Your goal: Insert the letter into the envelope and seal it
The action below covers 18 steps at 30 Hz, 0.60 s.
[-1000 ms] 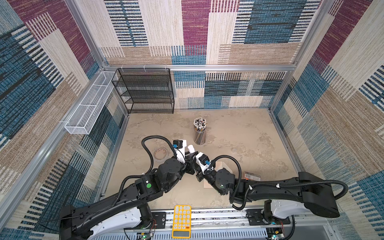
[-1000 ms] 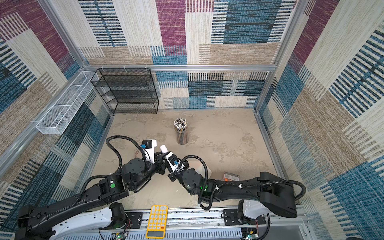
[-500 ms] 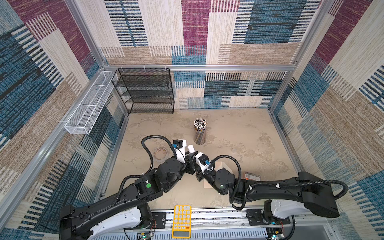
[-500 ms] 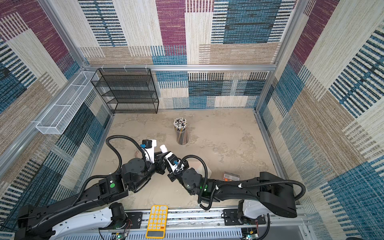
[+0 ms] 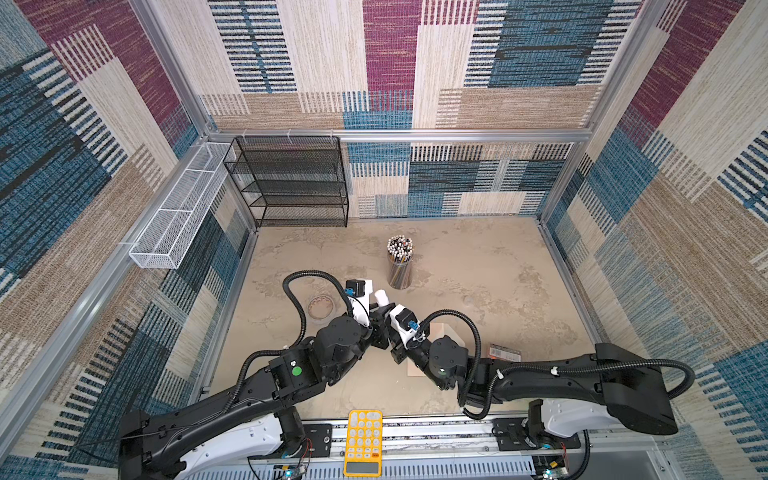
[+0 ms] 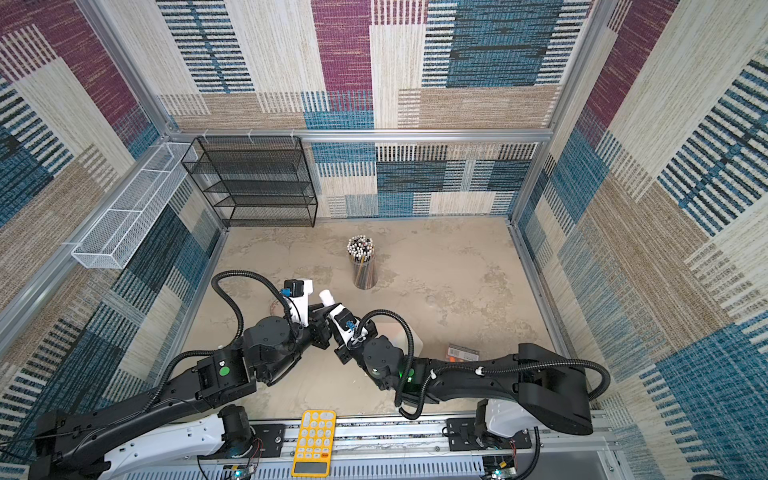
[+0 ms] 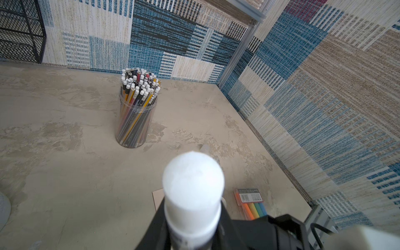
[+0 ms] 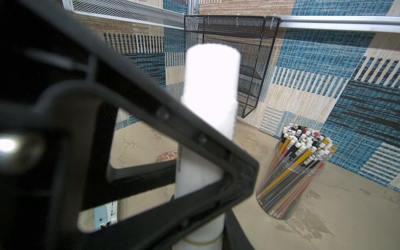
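A white glue stick is held off the table between both arms, near the middle front. My left gripper is shut on its body, with the rounded end pointing towards the wrist camera. My right gripper is shut on the stick's lower end, and a black finger of the left gripper crosses in front of it. The peach-tan envelope lies flat on the table, mostly under the right arm; one corner shows in the left wrist view. The letter is out of view.
A clear cup of pencils stands just behind the grippers. A tape roll lies to the left and a pack of coloured markers to the right. A black mesh shelf stands at the back left. A yellow calculator sits on the front rail.
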Available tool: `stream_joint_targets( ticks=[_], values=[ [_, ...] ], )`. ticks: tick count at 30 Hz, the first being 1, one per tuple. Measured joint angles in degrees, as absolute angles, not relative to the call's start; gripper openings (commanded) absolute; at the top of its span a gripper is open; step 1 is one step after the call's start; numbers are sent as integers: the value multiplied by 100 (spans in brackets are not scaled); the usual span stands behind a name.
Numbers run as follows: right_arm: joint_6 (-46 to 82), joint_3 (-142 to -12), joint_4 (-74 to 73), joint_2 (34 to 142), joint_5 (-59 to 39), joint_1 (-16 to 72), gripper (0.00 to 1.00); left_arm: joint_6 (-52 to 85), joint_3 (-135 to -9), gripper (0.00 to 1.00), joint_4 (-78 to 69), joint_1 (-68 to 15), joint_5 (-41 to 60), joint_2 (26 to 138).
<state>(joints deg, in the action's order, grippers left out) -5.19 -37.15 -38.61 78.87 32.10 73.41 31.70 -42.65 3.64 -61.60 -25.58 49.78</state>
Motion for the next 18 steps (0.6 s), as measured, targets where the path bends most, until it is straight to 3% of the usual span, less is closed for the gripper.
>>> stream_joint_targets(
  ticks=[9,18],
  values=[
    [-523,-3754,-3632,7758,3074,7332,8,3151,-4289,0,399,-6163,-2528,4941],
    [-410,-3706,-2792,6858,1890,7328,0,3022,-4106,0,375,-6158,-1533,4287]
  ],
)
